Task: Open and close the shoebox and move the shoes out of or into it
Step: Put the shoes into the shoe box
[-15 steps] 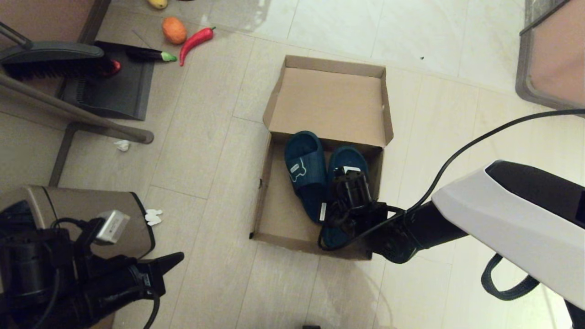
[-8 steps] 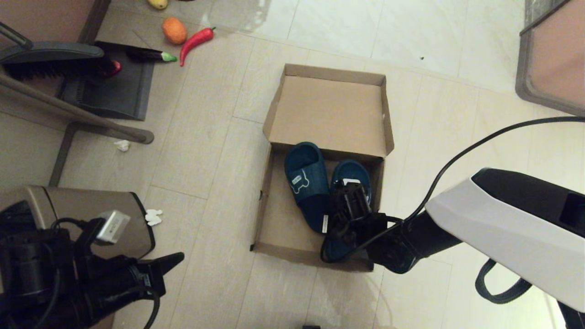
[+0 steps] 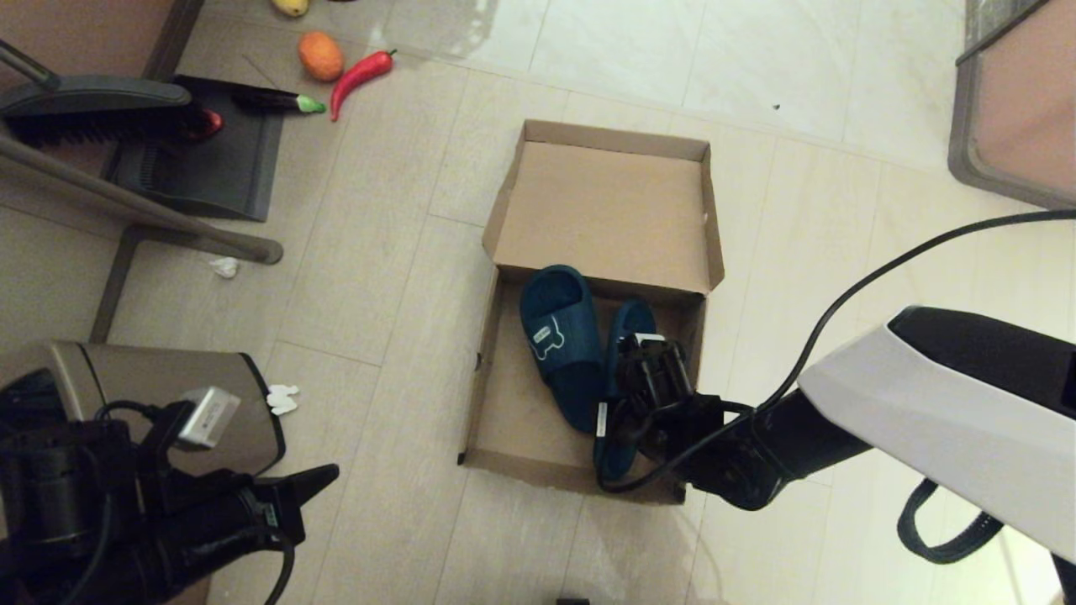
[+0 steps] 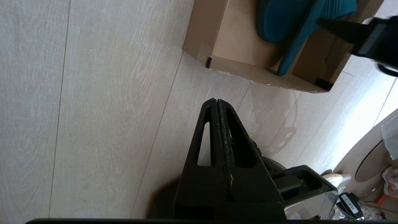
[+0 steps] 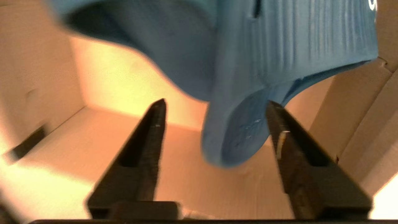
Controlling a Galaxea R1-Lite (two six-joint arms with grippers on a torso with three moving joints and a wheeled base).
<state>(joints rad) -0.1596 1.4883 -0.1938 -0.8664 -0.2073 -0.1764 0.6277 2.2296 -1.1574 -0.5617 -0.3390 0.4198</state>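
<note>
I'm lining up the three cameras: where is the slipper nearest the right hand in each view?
Head view: the slipper lies in the shoebox, on the right, partly under the right hand.
Left wrist view: its heel end is at the top right, inside the box.
Right wrist view: its heel sits between the open fingers.
Shared landmark: the shoebox's brown cardboard floor.

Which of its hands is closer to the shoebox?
Right. The right end effector is inside the shoebox, at a slipper. The left end effector sits over bare floor outside it.
</note>
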